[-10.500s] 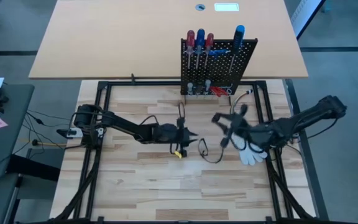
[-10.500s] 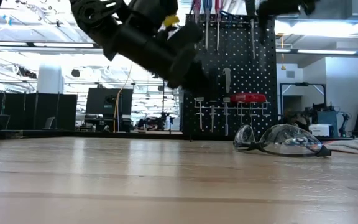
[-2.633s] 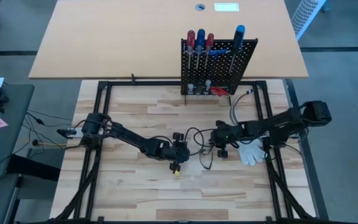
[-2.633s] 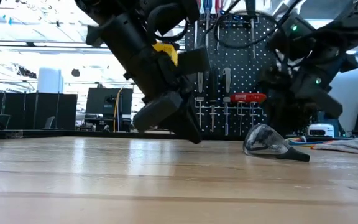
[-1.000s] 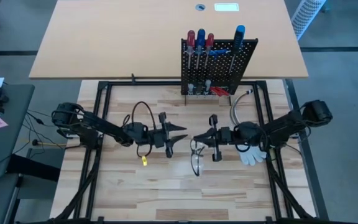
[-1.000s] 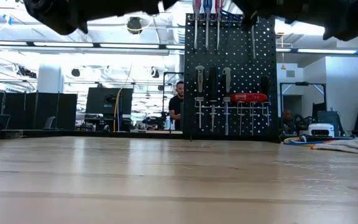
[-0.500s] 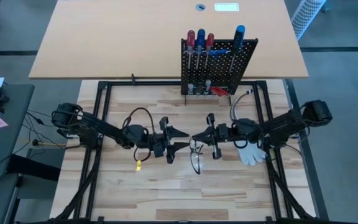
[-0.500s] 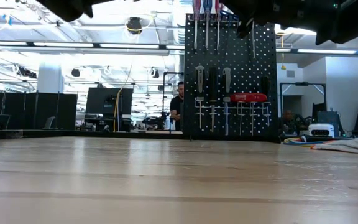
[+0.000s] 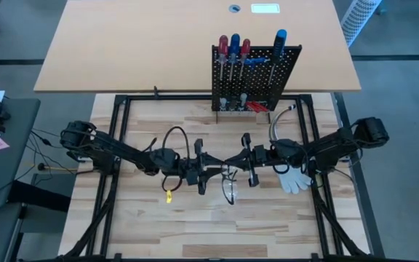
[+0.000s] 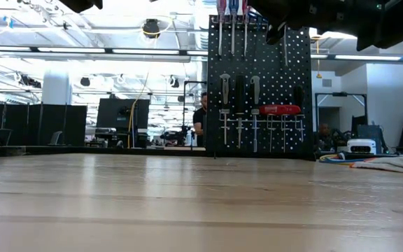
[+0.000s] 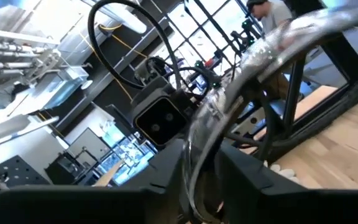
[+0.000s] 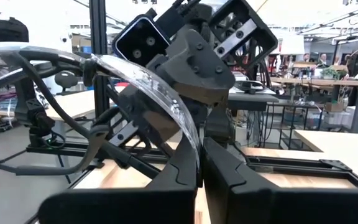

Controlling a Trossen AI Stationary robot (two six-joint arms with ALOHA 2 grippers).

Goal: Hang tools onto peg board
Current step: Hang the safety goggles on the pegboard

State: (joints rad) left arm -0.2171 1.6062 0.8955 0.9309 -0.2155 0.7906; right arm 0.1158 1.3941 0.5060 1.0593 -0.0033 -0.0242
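Tools (image 9: 233,52) hung on the peg board (image 9: 255,78), which stood upright at the far edge of the wooden counter (image 9: 158,218): in the high view, red and blue handles stuck up above its top edge. Nearer the middle of the counter, the left claw (image 9: 217,172) and right claw (image 9: 229,161) met nose to nose over a pair of clear safety glasses (image 9: 229,186). A white glove (image 9: 294,179) lay by the right arm.

In the low view, the peg board (image 10: 259,84) rose behind the counter (image 10: 187,203) with screwdrivers and a red-handled tool (image 10: 279,110) hung on it. Both arms showed only as dark shapes along the upper edge. A person (image 10: 200,119) stood in the room beyond.

In the left wrist view, the left claw (image 11: 199,186) had its fingers (image 11: 168,163) on either side of the clear lens (image 11: 241,81); whether they pinched it could not be told.

In the right wrist view, the right claw (image 12: 201,163) was clamped on the lens rim (image 12: 160,87), its fingers (image 12: 185,163) pressed close together.
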